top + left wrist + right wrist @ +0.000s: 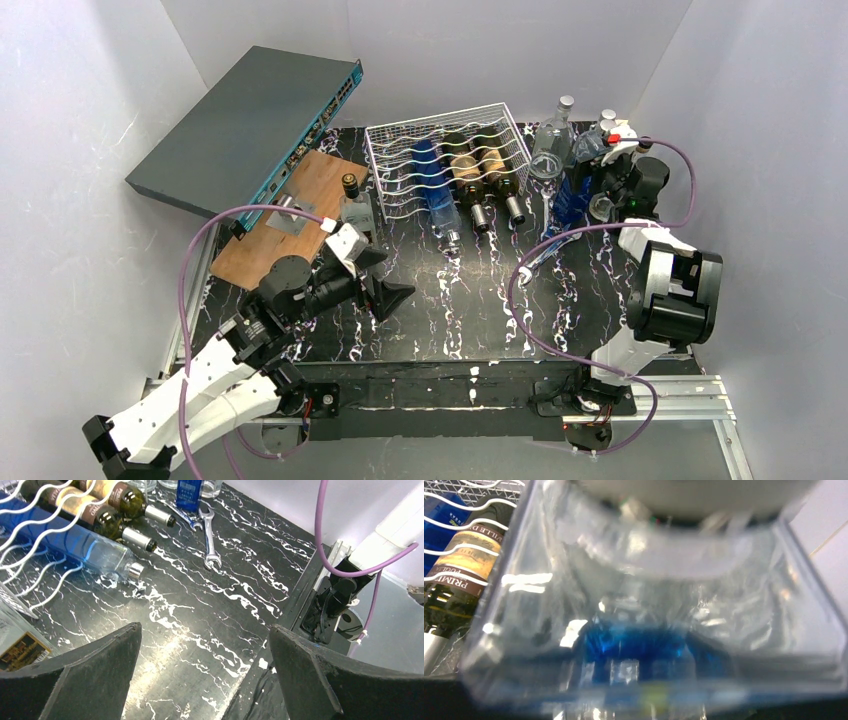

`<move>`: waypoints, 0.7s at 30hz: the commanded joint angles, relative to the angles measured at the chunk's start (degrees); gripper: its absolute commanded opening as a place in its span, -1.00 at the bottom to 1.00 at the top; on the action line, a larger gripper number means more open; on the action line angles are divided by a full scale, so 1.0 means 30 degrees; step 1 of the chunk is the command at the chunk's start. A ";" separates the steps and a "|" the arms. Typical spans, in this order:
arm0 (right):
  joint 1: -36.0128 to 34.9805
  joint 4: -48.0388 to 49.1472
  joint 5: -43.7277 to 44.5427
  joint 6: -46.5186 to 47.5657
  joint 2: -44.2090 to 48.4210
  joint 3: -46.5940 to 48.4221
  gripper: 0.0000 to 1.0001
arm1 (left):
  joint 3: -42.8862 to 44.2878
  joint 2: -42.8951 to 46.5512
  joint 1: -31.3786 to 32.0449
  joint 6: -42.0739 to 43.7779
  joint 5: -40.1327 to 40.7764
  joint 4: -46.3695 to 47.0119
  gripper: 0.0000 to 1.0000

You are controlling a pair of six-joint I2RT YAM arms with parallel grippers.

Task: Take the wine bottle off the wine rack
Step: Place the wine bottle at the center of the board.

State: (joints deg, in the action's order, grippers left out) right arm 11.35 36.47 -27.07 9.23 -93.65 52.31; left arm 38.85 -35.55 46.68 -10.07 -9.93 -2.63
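The white wire wine rack [400, 175] stands at the back centre. A blue bottle [432, 185] and two dark wine bottles with tan labels [470, 172] lie in its cradles, necks toward me. The left wrist view shows the rack [30, 565] and those wine bottles [100, 517] at its upper left. My left gripper [385, 275] hovers open over the dark table in front of the rack, nothing between its fingers [90, 675]. My right gripper [590, 175] is among standing bottles right of the rack. A clear glass bottle with a blue base [649, 645] fills its view, hiding its fingers.
A grey network switch [250, 125] leans at the back left, over a wooden board [290, 215]. A small square bottle [357, 210] stands by the rack's left corner. Clear bottles [555, 140] crowd the back right. A wrench [210, 535] lies on the table.
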 commanded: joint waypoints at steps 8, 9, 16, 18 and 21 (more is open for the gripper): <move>0.0136 -0.0365 0.0417 0.0288 0.2335 -0.0822 0.97 | 0.1397 -0.0413 0.0060 -0.0952 0.0629 -0.1861 0.97; 0.0155 -0.0781 0.0477 0.0307 0.2646 -0.0826 0.97 | 0.1514 -0.0489 0.0079 -0.1096 0.0666 -0.2032 0.97; 0.0285 -0.2198 0.1652 0.0110 0.4202 -0.0845 0.97 | 0.2198 -0.0747 0.0073 -0.1969 0.0601 -0.3027 0.97; 0.0381 -0.2761 0.1685 0.0128 0.4730 -0.0756 0.97 | 0.2372 -0.0748 0.0073 -0.2244 0.0678 -0.3391 0.97; 0.0477 -0.4690 0.1270 0.0795 0.5602 -0.0292 0.97 | 0.2817 -0.0909 0.0057 -0.2707 0.1134 -0.4314 0.97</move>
State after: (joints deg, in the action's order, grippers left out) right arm 12.08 28.34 -23.53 9.45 -81.23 49.80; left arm 44.01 -37.95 46.68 -16.01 -8.34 -11.77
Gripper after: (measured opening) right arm 0.983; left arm 0.983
